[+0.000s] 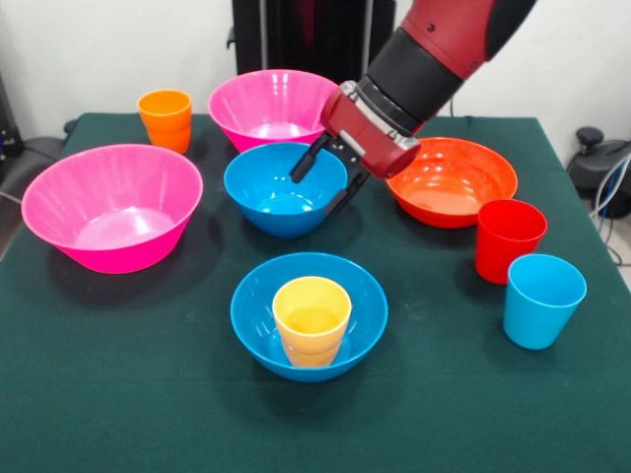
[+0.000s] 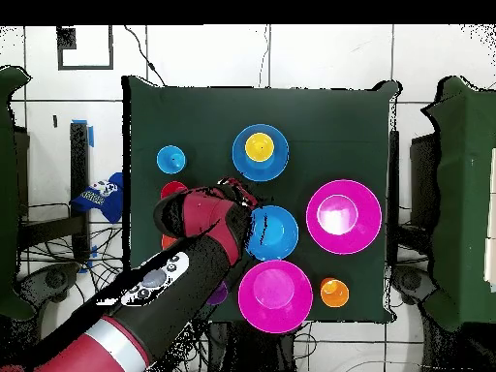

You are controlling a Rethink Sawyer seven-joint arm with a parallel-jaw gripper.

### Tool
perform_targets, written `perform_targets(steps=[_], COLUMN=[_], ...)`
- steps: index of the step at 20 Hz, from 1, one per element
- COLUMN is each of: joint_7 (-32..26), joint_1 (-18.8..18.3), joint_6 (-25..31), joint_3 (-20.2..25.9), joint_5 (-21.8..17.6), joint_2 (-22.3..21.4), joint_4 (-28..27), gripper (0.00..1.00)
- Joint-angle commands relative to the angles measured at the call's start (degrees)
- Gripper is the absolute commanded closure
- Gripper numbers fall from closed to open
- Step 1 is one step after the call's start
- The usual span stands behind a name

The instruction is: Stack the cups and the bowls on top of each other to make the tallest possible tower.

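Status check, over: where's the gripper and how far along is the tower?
Gripper open, hovering above empty blue bowl's near side. Yellow cup sits in near blue bowl. Nothing blocking.

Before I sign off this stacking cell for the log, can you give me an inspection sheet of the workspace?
Surface: green cloth table, flat.
Job's things: yellow cup upright inside the near blue bowl; second blue bowl behind it, empty; two pink bowls; orange-red bowl; orange cup, red cup and light blue cup upright on the cloth. A purple cup barely shows beside the arm in the overhead view.
Clutter: nothing seen on the table.
Pincer: open, fingers in the air above the second blue bowl's near side.
Cables: some off the table's edge.
Surroundings: tiled floor, dark furniture at the sides.
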Motion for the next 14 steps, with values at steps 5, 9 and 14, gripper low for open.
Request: perform_targets(steps=[5,9,14], joint_7=[2.9,1.4,-0.5], joint_1=[-4.7,-7.1,-12.1], joint_6=[-4.4,-5.4,-6.3], joint_3=[13.7,17.3,24.3], joint_5=[-3.3,-4.0,-5.3], joint_2=[0.8,-0.5,-2.8], joint_4=[4.7,5.5,7.0], gripper=[0.00,0.00,0.00])
